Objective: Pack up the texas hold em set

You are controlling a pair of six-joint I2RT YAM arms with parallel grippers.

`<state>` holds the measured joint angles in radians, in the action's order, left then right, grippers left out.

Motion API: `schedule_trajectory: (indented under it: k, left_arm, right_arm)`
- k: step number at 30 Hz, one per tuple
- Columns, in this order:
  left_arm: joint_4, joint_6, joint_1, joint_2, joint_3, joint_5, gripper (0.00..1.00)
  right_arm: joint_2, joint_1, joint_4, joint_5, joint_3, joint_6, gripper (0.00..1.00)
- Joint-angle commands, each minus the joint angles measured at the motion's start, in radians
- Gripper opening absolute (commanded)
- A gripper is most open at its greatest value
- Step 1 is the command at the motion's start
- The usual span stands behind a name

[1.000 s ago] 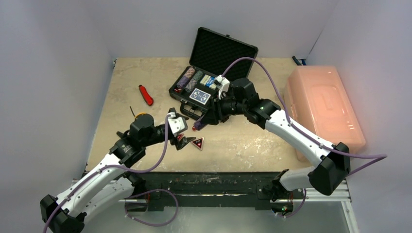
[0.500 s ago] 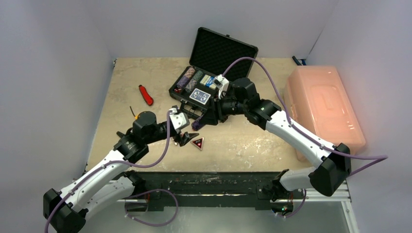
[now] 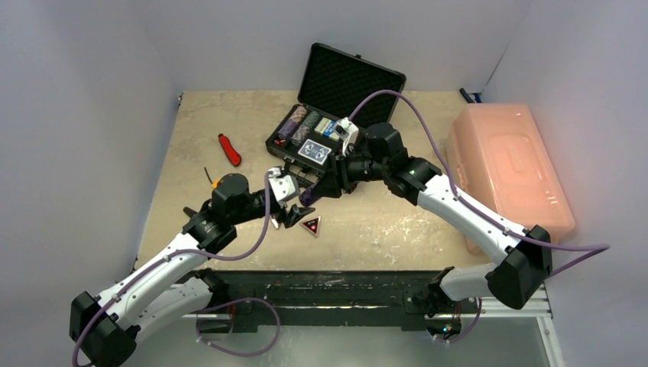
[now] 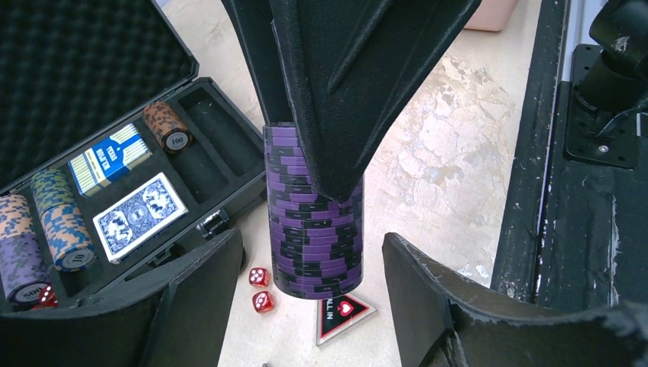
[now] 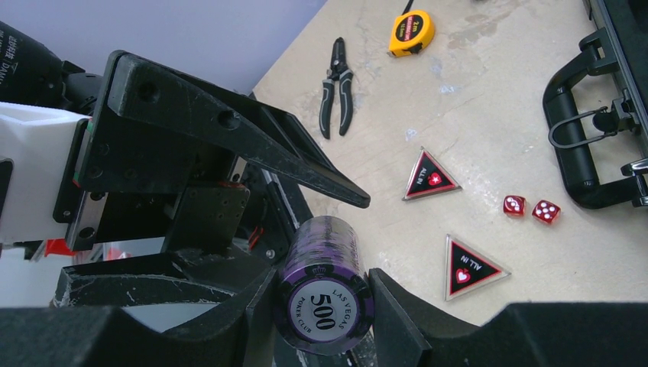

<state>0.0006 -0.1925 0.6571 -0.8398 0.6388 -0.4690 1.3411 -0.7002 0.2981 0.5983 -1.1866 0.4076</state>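
My right end effector [image 5: 323, 306] is clamped on a tall purple chip stack [image 4: 313, 222] over the counter [image 4: 458, 160], just in front of the briefcase. The stack's edge is banded in purple and black, and its round face reads "500" and "LAS VEGAS POKER CLUB". My left end effector [image 4: 309, 248] stands wide around the same stack, with one matte black finger [image 4: 195, 294] on either side and a gap to the chips. On the mottled beige counter beneath lie two glossy red dice [image 4: 259, 277] with white pips. Beside them are two flat triangular buttons [image 5: 468, 269], black with a red rim, each marked "ALL IN" with a heart. Farther off, the black hard briefcase [image 3: 348, 76] sits open, its lid lined with dimpled foam. Its foam tray holds a row of mottled chip stacks [image 4: 65, 229] and an orange-and-black stack [image 4: 166, 126] marked "100". A blue card deck and a yellow-and-white striped pack lie flat in their slots. Beyond the buttons lie black pliers [image 5: 340, 84] and a yellow tape measure [image 5: 411, 32].
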Motion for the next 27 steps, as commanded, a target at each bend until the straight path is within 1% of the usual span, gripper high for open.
schedule_trajectory:
  k: [1,10,20,25,27]
  left_arm:
    - [0.059,0.014,0.005,-0.005,0.027,-0.026,0.66]
    - [0.063,0.013,0.006,-0.015,0.031,-0.033,0.61]
    - [0.069,0.013,0.006,-0.019,0.032,-0.034,0.6]
    - [0.069,0.011,0.007,-0.021,0.033,-0.036,0.52]
    - [0.067,0.008,0.006,-0.023,0.034,-0.039,0.44]
  right_arm:
    - [-0.025,-0.007,-0.097,0.054,-0.019,0.016,0.0]
    - [-0.013,-0.011,-0.096,0.06,-0.023,0.013,0.0]
    - [-0.001,-0.016,-0.094,0.069,-0.027,0.008,0.0]
    - [0.003,-0.017,-0.091,0.07,-0.03,0.005,0.0]
    - [0.006,-0.017,-0.089,0.072,-0.031,0.004,0.0]
